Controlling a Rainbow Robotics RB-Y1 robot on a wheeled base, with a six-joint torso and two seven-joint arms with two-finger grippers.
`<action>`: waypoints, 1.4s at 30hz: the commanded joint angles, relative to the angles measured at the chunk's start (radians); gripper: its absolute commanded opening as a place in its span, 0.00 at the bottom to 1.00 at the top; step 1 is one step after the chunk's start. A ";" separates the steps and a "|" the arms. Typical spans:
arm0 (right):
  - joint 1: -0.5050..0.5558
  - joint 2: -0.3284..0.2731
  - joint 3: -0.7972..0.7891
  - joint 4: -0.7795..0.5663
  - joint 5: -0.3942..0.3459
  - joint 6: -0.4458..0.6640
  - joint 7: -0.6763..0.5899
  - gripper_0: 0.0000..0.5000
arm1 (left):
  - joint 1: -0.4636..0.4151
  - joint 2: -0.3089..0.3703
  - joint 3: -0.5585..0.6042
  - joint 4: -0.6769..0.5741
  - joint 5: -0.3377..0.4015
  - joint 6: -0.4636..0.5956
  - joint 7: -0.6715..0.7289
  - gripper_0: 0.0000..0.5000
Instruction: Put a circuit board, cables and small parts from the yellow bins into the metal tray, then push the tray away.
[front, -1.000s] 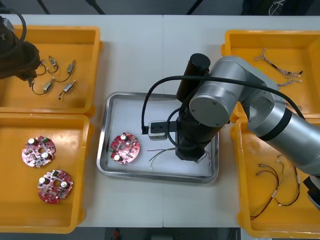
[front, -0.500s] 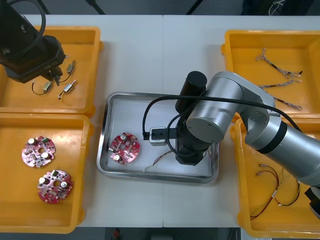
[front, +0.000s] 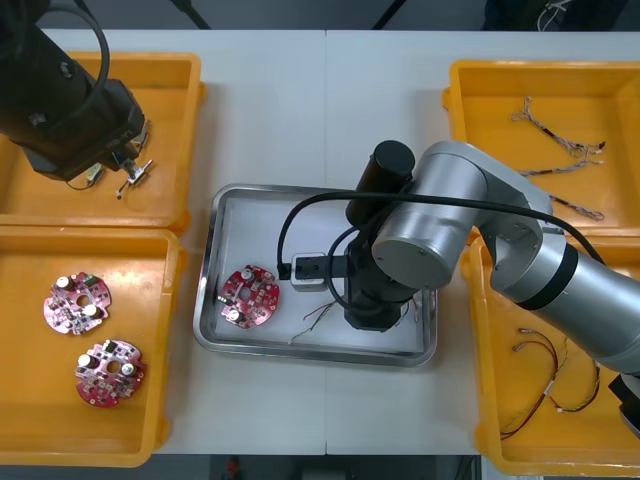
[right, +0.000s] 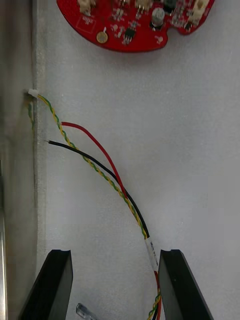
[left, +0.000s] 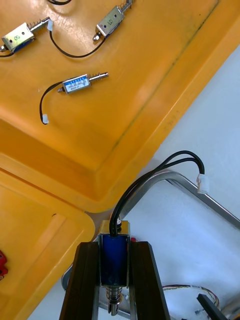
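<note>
Small metal part (left: 114, 261) clamped in the left gripper (left: 114, 246)
A blue body with a looped black lead and white plug is seen, held over the yellow bin's (left: 150, 100) corner beside the metal tray (front: 225, 215). The right gripper (right: 114, 255) is spread wide, empty, over a cable (right: 100, 170) in the tray.

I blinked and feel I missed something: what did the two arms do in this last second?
The left gripper, shut on a small metal part, swung across its yellow bin toward the metal tray. The right gripper, open above the cable in the tray, edged left, and the cable shifted. The circuit board in the tray stayed put.
</note>
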 joint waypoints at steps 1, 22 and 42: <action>0.006 -0.018 -0.047 -0.076 -0.035 0.012 -0.054 1.00 | 0.004 -0.010 -0.009 -0.027 -0.020 -0.010 0.003 0.00; -0.061 -0.041 -0.378 -0.136 -0.199 0.284 -0.344 1.00 | 0.004 -0.005 -0.011 -0.025 -0.043 -0.010 0.000 0.00; -0.049 -0.179 -0.728 -0.159 -0.240 0.309 -0.895 1.00 | 0.004 -0.004 -0.011 -0.025 -0.050 -0.010 -0.003 0.00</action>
